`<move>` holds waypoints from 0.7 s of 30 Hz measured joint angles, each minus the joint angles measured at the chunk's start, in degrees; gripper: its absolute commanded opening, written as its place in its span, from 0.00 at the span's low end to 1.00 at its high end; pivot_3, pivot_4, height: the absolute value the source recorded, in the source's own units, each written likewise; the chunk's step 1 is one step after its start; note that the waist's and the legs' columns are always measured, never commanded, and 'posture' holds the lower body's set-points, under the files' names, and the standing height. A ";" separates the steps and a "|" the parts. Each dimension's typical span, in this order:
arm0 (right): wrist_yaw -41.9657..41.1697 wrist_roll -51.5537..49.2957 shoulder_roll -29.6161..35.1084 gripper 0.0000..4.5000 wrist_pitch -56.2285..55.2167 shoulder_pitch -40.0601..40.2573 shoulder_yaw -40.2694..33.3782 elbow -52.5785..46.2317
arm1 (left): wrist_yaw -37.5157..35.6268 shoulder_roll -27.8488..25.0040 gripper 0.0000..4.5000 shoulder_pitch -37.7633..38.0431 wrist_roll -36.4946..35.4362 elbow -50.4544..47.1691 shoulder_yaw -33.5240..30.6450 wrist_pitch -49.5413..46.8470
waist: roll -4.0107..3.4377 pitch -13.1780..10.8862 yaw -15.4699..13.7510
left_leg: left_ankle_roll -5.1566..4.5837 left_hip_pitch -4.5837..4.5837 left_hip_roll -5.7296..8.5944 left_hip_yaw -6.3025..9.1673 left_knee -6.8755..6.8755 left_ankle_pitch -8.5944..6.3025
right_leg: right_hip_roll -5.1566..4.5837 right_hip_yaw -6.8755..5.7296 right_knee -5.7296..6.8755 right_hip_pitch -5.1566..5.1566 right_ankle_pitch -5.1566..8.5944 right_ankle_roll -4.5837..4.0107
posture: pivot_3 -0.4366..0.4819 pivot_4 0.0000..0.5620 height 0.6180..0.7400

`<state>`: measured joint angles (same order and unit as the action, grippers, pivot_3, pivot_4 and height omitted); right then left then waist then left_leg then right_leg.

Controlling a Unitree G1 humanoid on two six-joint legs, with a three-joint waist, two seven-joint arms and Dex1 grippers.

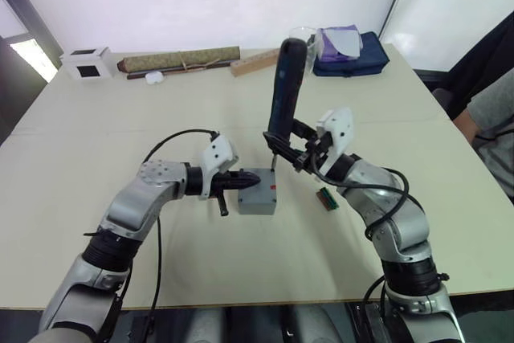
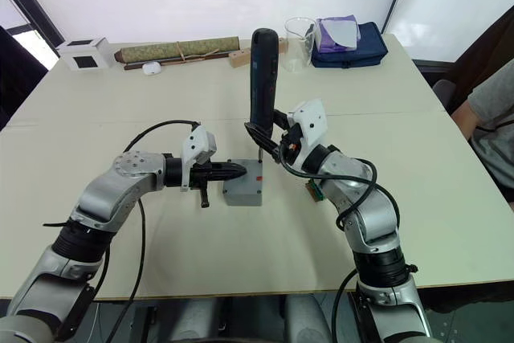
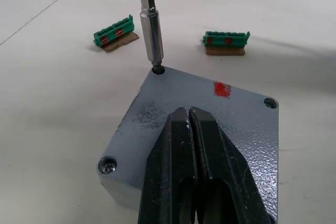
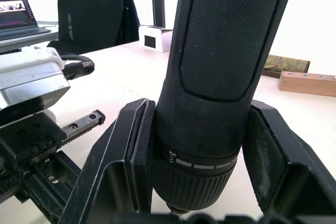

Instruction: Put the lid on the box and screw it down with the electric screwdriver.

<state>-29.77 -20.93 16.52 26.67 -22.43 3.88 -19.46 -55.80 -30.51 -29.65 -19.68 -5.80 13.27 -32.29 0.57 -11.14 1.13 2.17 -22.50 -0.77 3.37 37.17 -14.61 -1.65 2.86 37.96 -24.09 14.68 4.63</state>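
Observation:
The grey box (image 1: 255, 203) stands mid-table with the lid (image 3: 239, 124) lying flat on it, a red mark on top. My left gripper (image 3: 189, 115) is shut, its fingertips resting on the lid's top. My right gripper (image 1: 283, 149) is shut on the electric screwdriver (image 1: 285, 90), a long black tool held nearly upright. Its metal bit (image 3: 152, 40) stands in the lid's corner hole on the far side from my left gripper. A screw head shows in another corner (image 3: 107, 166).
Two green connector blocks (image 3: 114, 31) (image 3: 226, 39) lie to the right of the box. Along the far edge are a white cube (image 1: 88, 62), a rolled mat (image 1: 178, 59), a wooden block (image 1: 254, 62), a glass beaker (image 2: 299, 42) and a blue bag (image 1: 353, 58). A person (image 1: 491, 118) sits at right.

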 measured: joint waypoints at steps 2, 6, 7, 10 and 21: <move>0.03 0.31 0.02 0.45 -0.63 0.69 0.27 -0.16 | 0.02 0.04 0.00 0.16 0.02 0.00 0.07 -0.07 | 0.05 0.11 0.02 | -0.01 0.13 0.00 0.00 -0.02 -0.01 | 0.01 0.00 -0.05 0.14 0.01 0.00 | 0.48 0.27 1.00; 0.25 1.10 0.01 0.45 -1.77 1.73 0.85 -0.32 | 0.03 0.08 0.00 0.52 0.20 -0.01 0.11 -0.15 | 0.06 0.40 0.02 | -0.02 0.23 -0.03 0.01 -0.04 -0.02 | 0.04 -0.01 -0.09 0.28 0.02 0.00 | 0.48 0.27 1.00; 0.26 1.27 0.01 0.45 -1.99 1.84 1.02 -0.32 | 0.05 0.10 0.00 0.60 0.26 -0.01 0.12 -0.16 | 0.06 0.44 0.02 | -0.03 0.27 -0.03 0.01 -0.04 -0.02 | 0.04 -0.01 -0.11 0.32 0.02 -0.01 | 0.48 0.27 1.00; 0.23 1.66 -0.01 0.45 -2.81 2.83 1.39 0.12 | 0.06 0.16 0.00 0.76 0.29 -0.08 0.13 -0.71 | 0.07 0.52 0.02 | -0.11 0.54 -0.06 0.02 -0.11 -0.07 | 0.06 -0.02 -0.25 0.60 0.05 -0.03 | 0.48 0.27 1.00; -0.31 2.87 0.38 0.45 -3.84 3.06 2.79 1.47 | 0.46 0.21 0.00 2.50 0.40 -1.52 0.16 -1.36 | 0.07 1.19 0.07 | -0.27 1.11 -0.10 0.02 -0.30 -0.18 | 0.08 -0.02 -0.47 1.18 0.40 -0.24 | 0.48 0.27 1.00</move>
<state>-30.08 -18.07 16.90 22.82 -19.37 6.67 -17.99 -55.34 -30.30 -27.15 -19.28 -7.32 13.43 -33.65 0.64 -9.95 1.20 1.90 -21.39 -0.87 3.38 36.87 -14.79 -1.57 2.84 37.48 -22.91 15.07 4.38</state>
